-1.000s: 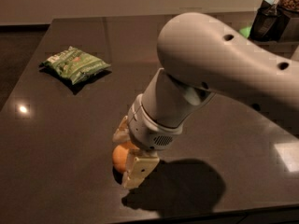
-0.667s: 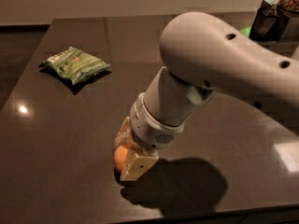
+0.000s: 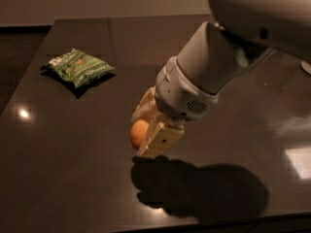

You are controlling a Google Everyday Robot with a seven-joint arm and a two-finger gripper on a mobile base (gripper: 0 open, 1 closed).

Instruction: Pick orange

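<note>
The orange (image 3: 139, 132) is a small round orange fruit, held between the two cream-coloured fingers of my gripper (image 3: 146, 130) near the middle of the dark table (image 3: 73, 144). The gripper is shut on it and holds it a little above the tabletop; its shadow lies on the table below and to the right. The near finger (image 3: 160, 140) covers the orange's right side. The big white arm (image 3: 233, 47) reaches down from the upper right.
A green snack bag (image 3: 77, 68) lies on the table at the far left. A bright light reflection (image 3: 23, 113) shows at the left edge. The table's front edge runs along the bottom of the view.
The gripper has risen with the orange between its fingers, and the arm now fills more of the upper right. The green bag has not moved.
</note>
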